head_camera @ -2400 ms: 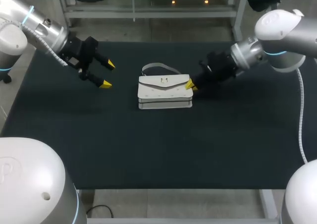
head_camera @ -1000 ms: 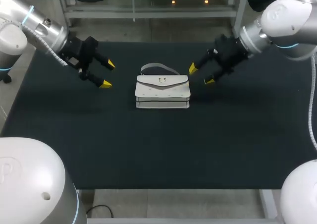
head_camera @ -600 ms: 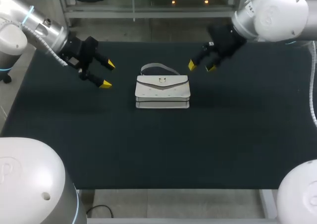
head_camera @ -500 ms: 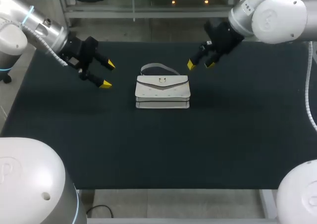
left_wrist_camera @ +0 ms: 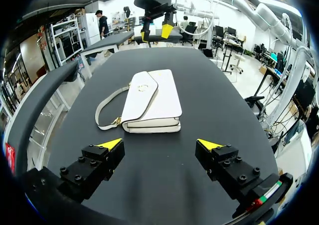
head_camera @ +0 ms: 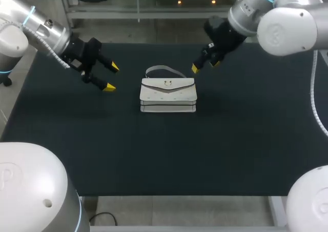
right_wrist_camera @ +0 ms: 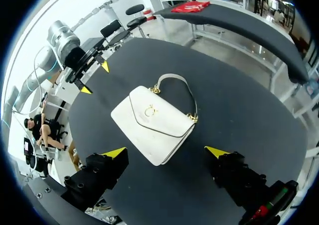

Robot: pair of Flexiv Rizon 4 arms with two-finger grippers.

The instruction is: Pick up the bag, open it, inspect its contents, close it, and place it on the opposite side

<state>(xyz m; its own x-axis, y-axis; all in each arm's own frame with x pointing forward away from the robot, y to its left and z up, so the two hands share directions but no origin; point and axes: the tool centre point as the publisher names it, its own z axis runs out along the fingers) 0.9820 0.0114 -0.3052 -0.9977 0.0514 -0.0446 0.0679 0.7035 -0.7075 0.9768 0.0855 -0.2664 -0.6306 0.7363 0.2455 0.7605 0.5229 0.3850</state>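
Our left gripper [head_camera: 111,77] is released, its yellow tips spread wide with nothing between them, hovering over the dark table [head_camera: 154,155]. Our right gripper [head_camera: 204,66] is likewise released and empty, above the far part of the table.

In the head view the white bag [head_camera: 169,94] lies near the table's middle, flap closed. From the bag, the left gripper sits at about ten o'clock and well apart. The right gripper sits at about one o'clock, near the bag's far right corner but not touching it.

The head view shows the bag nearly square-on, so its depth is hard to judge. The left wrist view adds this: the bag [left_wrist_camera: 152,100] shows an end face with stacked edges, and the strap [left_wrist_camera: 104,110] is looped out flat on the table at one side. That view also catches the right gripper [left_wrist_camera: 155,33] beyond the bag, at twelve o'clock from our left fingers.

The right wrist view looks down on the flap, showing the round gold clasp [right_wrist_camera: 149,110] and the strap's gold fittings. There the bag lies ahead of our right gripper, roughly at twelve o'clock, clear of both fingers, with the left gripper [right_wrist_camera: 95,78] farther off at about eleven.
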